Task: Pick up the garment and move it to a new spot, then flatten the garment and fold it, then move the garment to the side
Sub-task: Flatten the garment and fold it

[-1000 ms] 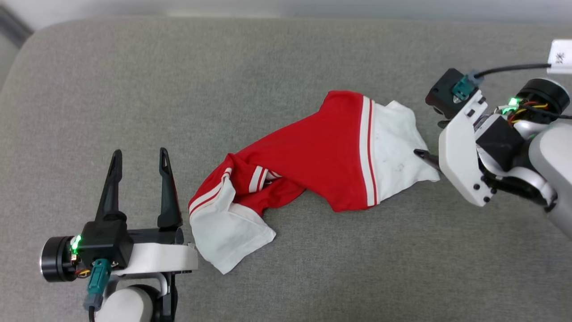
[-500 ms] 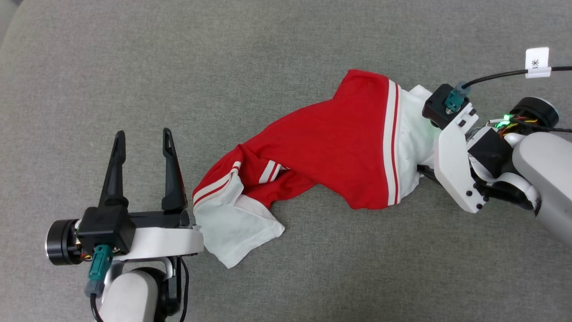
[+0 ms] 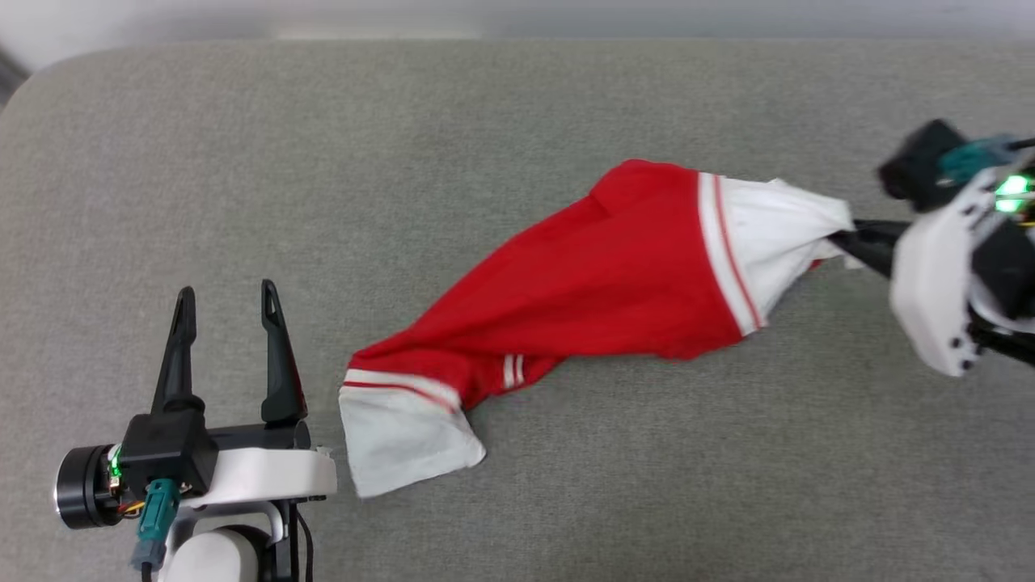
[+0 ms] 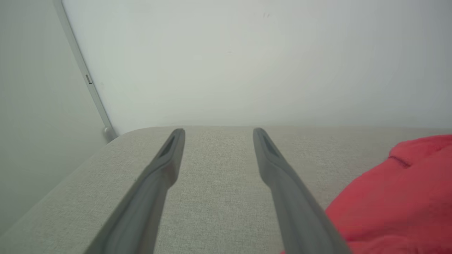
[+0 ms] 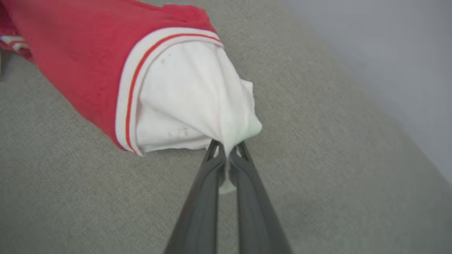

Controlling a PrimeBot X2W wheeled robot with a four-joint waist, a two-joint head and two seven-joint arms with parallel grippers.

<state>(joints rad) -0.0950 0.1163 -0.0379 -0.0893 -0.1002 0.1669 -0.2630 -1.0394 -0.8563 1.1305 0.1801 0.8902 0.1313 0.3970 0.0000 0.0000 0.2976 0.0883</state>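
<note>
Red garment [image 3: 598, 307] stretched diagonally across the middle of the grey cushion [image 3: 404, 145], its white sleeve pinched by the right gripper [image 3: 845, 236] near the right edge. Left gripper [image 3: 225, 295], front-left, spread and empty. Pickup step, seemingly; next, lift it clear.

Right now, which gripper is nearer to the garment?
Right. The right gripper is shut on a white sleeve of the garment; the left gripper stands open beside the other sleeve, gripping nothing.

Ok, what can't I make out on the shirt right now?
- Head view: shirt bunched, folds hide any front print.
- Head view: right gripper motion-blurred, body cut by right edge.
- Left wrist view: shirt cut by right edge.
- Right wrist view: shirt's far end blurred, cut at top left.
</note>
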